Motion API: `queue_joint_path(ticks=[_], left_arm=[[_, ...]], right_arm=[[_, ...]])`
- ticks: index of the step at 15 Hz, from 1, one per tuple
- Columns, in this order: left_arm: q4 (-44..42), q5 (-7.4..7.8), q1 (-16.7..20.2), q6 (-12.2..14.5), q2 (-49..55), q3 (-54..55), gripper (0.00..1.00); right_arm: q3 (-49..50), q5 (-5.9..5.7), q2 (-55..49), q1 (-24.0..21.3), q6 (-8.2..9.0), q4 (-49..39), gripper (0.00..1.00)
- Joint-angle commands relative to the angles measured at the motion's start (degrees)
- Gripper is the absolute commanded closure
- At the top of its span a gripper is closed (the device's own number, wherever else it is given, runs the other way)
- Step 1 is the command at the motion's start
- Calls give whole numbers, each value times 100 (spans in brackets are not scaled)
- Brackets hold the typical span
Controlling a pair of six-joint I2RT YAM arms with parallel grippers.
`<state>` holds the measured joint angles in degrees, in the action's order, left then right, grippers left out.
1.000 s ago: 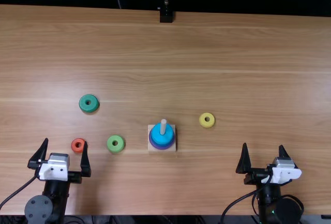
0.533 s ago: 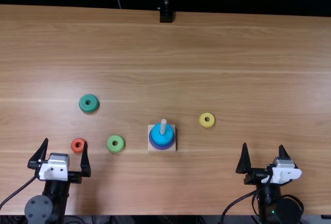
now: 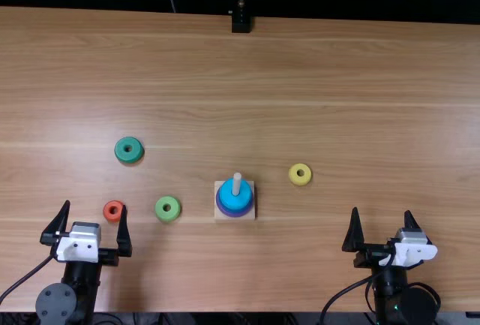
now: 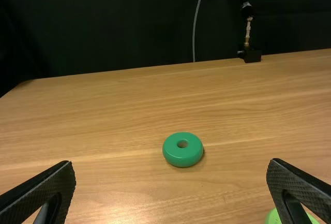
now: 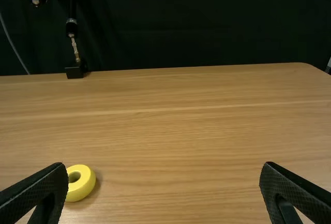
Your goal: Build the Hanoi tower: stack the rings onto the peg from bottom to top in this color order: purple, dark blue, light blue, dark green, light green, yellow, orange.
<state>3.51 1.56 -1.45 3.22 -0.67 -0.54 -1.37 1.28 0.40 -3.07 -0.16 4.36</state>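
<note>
Top view: round light blue ring (image 3: 235, 202) circles cylindrical peg (image 3: 237, 183).

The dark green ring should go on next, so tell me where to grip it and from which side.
Probably best by the outer wall of the dark green ring, at two opposite points, straight down from above with the open left pincer. It lies flat, hole facing up, and its round wall offers similar curved faces all around; that grip should keep the hole free for the peg.
</note>
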Motion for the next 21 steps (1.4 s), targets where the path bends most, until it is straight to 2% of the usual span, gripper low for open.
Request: queue_joint_path(ticks=[1, 3, 5, 6, 7, 11, 13, 16, 17, 19, 21], left_arm=[[71, 2, -13, 68, 67, 1, 0], [-214, -114, 31, 68, 67, -34, 0], [-203, -346, 57, 68, 67, -360, 0], [-203, -399, 49, 78, -135, -658, 0], [-193, -420, 49, 89, -707, -1010, 0], [-140, -336, 49, 163, -3502, -2882, 0], [-193, -135, 14, 163, -4565, -3568, 0], [-193, 529, -197, 152, -5611, -4429, 0], [-193, 635, -189, 152, -5998, -4543, 0], [18, 645, -171, 142, -6798, -5343, 0], [535, 561, -171, 110, -7457, -5967, 0]], right_arm=[[31, 9, -40, -62, -26, 45, 0], [31, 20, -40, -62, -26, 45, 0], [31, 9, -40, -62, -26, 45, 0], [40, 9, -40, -62, -26, 45, 0], [31, 20, -40, -62, -26, 45, 0], [40, 9, -40, -62, -26, 45, 0], [40, 9, -40, -62, -26, 45, 0], [40, 20, -40, -62, -26, 45, 0], [40, 9, -40, -62, -26, 45, 0], [40, 20, -40, -62, -26, 45, 0], [31, 20, -40, -62, -26, 45, 0]])
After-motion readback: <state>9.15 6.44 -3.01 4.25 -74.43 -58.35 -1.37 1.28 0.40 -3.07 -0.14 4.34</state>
